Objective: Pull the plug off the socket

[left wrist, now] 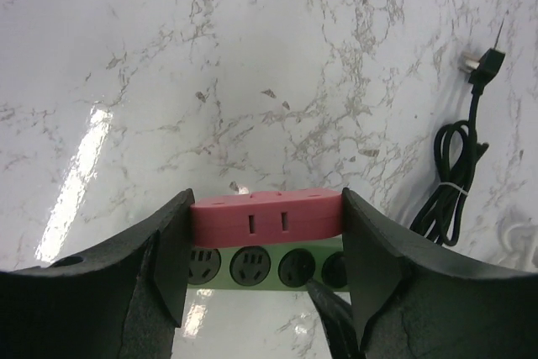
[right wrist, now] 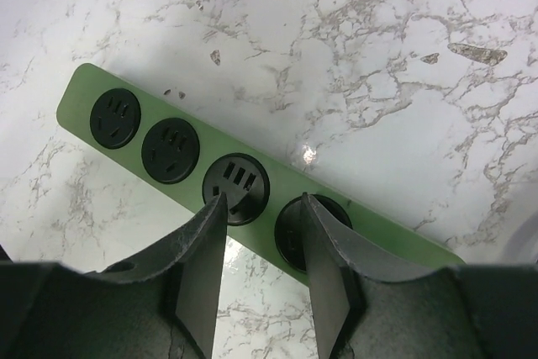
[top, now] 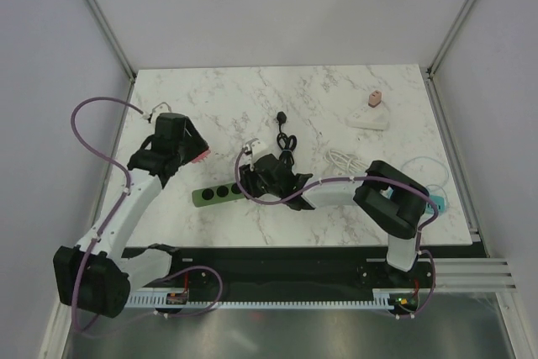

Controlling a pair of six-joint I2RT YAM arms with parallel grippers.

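Left gripper (left wrist: pixel 266 208) jaws are clamped on the pink plug (left wrist: pixel 267 223), which sits clear of the green power strip (right wrist: pixel 387 229), just behind its left end in the top view. Right gripper (right wrist: pixel 263 203) hangs over the strip's two right-hand sockets, jaws apart and empty. A coiled black cord (left wrist: pixel 458 174) lies further back on the marble table (top: pixel 336 90).

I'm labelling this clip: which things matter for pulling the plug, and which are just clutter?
Job in hand: pink adapter, green power strip.
Lying about: black cable, white cable, white power strip with its plug.
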